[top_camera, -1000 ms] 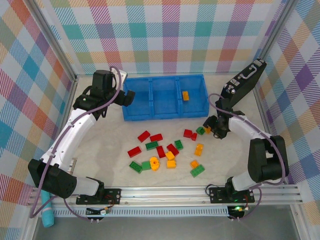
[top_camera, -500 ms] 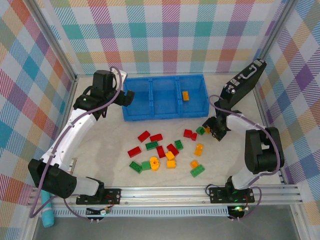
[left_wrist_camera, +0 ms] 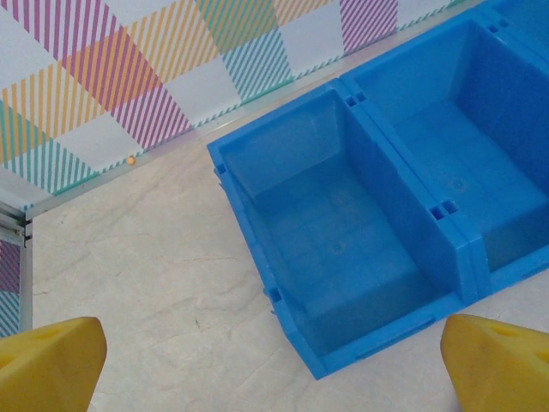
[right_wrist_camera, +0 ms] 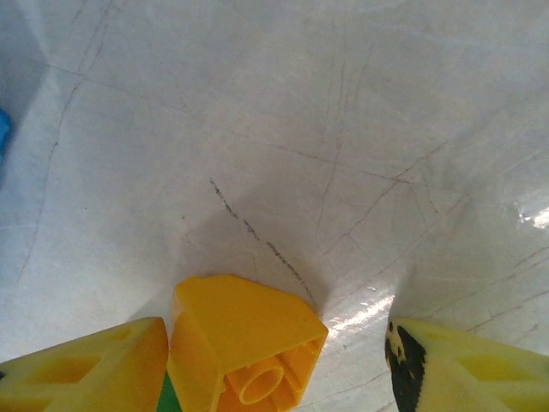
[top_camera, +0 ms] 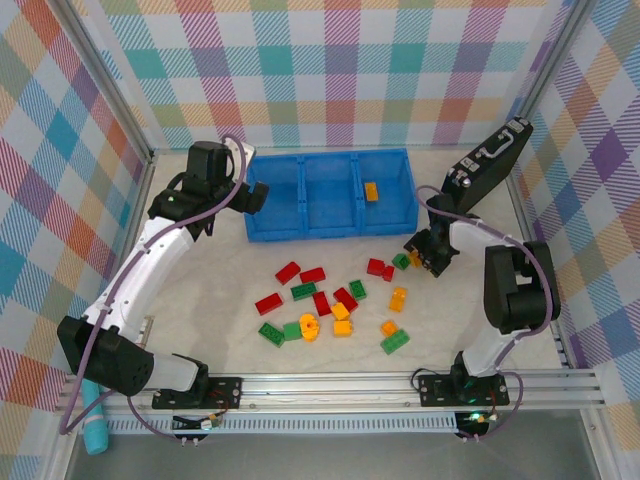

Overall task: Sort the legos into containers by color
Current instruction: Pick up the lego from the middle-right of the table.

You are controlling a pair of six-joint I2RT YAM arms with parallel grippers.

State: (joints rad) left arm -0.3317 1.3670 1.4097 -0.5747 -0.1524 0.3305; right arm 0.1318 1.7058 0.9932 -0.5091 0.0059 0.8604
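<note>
One yellow-orange lego (right_wrist_camera: 244, 339) lies inside the right pincer (right_wrist_camera: 276, 365), touching one finger (right_wrist_camera: 86, 369).

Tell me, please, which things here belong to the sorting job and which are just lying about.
Job: loose legos; blue bin; yellow brick already binned.
Lying about: black case; teal cylinder.

A lego (right_wrist_camera: 244, 335) sits between the fingers of the right gripper (right_wrist_camera: 274, 369) (nearer one finger); the containers (left_wrist_camera: 446, 249) lie ahead of the left gripper (left_wrist_camera: 274, 369).
</note>
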